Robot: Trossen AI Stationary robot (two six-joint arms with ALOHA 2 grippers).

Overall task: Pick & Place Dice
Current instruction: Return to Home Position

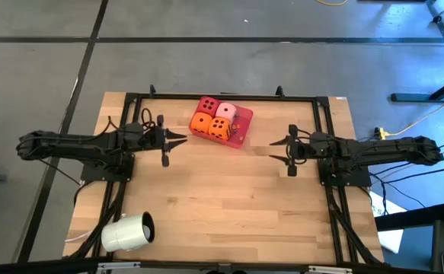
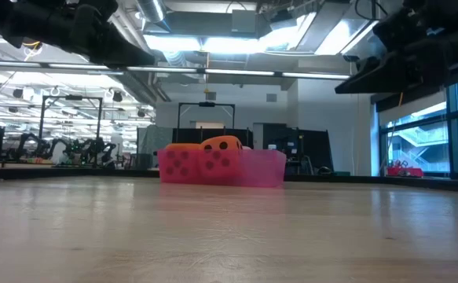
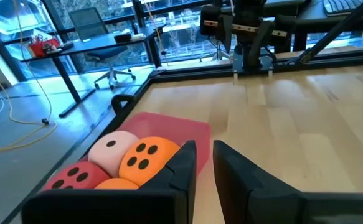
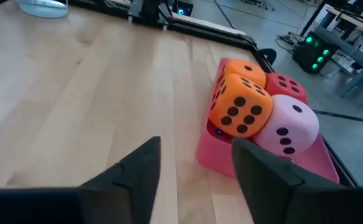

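Resting in the red tray (image 1: 244,135) at the far middle of the counter (image 1: 229,205), all four dice (image 4: 240,107) sit packed in a two-by-two block. The red die (image 1: 208,104) and the pale pink die (image 1: 225,112) form the far row and the two orange dice (image 1: 201,122) the near row, each touching its neighbours and standing taller than the tray's low wall. That tight fit is likely what keeps them square and stops them rolling, soft as they look. The left gripper (image 1: 176,142) hovers above the counter to the left of the tray and the right gripper (image 1: 277,149) to its right, both well clear of it and pointing inward at one another. In the left wrist view that arm's fingers (image 3: 182,167) stand a narrow gap apart with nothing between them; the right arm's fingers (image 4: 141,169) are spread wider, likewise empty. Held so, raised off the wood and off to either side, neither arm can nudge the tray or its packed load, which suits a rest posture rather than a reach. No die lies loose on the counter, so the placing looks finished and only the settling of the arms seems left. A white cup (image 1: 128,232) lies on its side at the near left corner, well apart from everything.
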